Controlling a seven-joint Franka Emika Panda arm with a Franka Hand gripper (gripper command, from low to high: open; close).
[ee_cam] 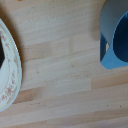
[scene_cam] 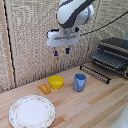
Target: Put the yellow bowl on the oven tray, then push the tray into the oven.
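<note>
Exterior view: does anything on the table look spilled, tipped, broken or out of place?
Nothing stands out. The yellow dish, blue cup and white patterned plate sit upright on the wooden table, with a small orange block beside the dish. The baking sheet juts from the oven. The grabber hangs above, empty.

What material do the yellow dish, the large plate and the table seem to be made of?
The yellow dish: probably plastic, with an even bright colour and a dull finish. The large plate: likely glazed ceramic, white with a fine printed rim pattern. The table: light wood planks, with visible grain and seams.
</note>
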